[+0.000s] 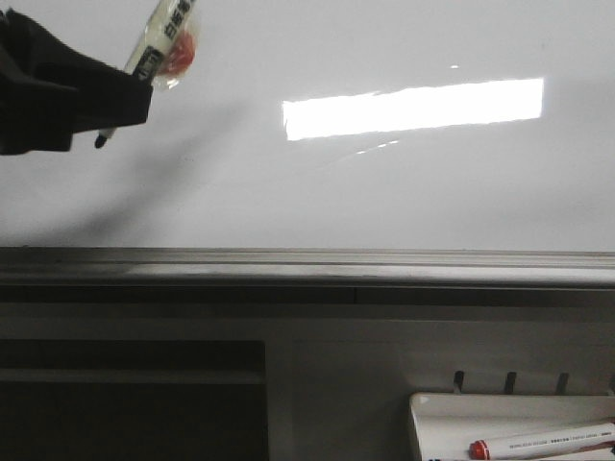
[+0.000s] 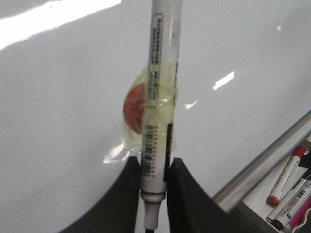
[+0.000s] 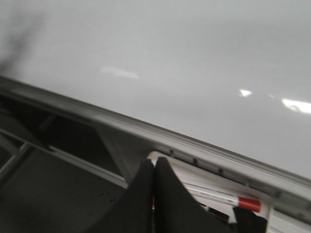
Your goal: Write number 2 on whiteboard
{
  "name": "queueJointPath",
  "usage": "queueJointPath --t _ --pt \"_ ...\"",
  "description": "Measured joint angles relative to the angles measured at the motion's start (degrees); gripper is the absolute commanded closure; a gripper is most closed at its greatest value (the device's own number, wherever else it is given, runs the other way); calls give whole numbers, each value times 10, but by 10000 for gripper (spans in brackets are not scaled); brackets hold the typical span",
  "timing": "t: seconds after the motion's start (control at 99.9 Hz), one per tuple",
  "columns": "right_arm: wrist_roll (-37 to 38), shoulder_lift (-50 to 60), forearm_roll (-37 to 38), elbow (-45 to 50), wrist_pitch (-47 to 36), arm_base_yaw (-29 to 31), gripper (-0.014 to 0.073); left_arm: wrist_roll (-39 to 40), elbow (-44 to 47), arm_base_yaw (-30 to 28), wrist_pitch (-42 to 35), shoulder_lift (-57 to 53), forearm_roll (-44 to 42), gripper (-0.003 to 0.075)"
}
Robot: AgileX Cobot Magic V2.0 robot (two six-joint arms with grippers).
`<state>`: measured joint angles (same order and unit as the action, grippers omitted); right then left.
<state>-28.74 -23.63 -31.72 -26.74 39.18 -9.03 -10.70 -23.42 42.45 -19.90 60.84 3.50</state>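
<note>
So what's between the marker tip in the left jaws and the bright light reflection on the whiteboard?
Nothing: front view shows bare whiteboard from marker tip to reflection.

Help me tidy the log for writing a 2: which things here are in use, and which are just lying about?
In use:
- whiteboard, still blank
- taped marker clamped in the left gripper

Lying about:
- white tray
- red-capped marker in it
- other markers in the tray

Glossy white whiteboard (image 1: 384, 192) with grey edge strip; black left gripper (image 2: 154, 182); white marker (image 2: 160, 97) with black print, yellowish tape, red patch; white tray (image 1: 509, 413); red-capped pen (image 1: 543, 442).
</note>
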Motion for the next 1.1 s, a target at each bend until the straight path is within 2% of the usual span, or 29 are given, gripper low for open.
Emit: queueJointPath --t 0.09,0.16,0.33,0.4,0.611,0.841,1.101 --pt "-89 -24 -62 -4 3 -35 641 0 0 0 31 -28 -65 741" --pt "-130 -51 -85 -14 4 -70 549 0 0 0 66 -51 -112 741" --pt "-187 -130 -96 -41 -25 -160 69 0 0 0 144 -109 -167 741" --pt "-200 -161 -98 -53 -60 -196 -15 0 0 0 169 -133 -180 741" --pt "-242 -256 -103 -106 -153 -288 36 0 0 0 204 -180 -196 740" --pt "-259 -345 -104 -167 -165 -331 60 -1 1 21 225 -184 -228 740" --pt "-299 -362 -105 -200 -177 -377 61 -1 1 70 231 -184 -279 741"
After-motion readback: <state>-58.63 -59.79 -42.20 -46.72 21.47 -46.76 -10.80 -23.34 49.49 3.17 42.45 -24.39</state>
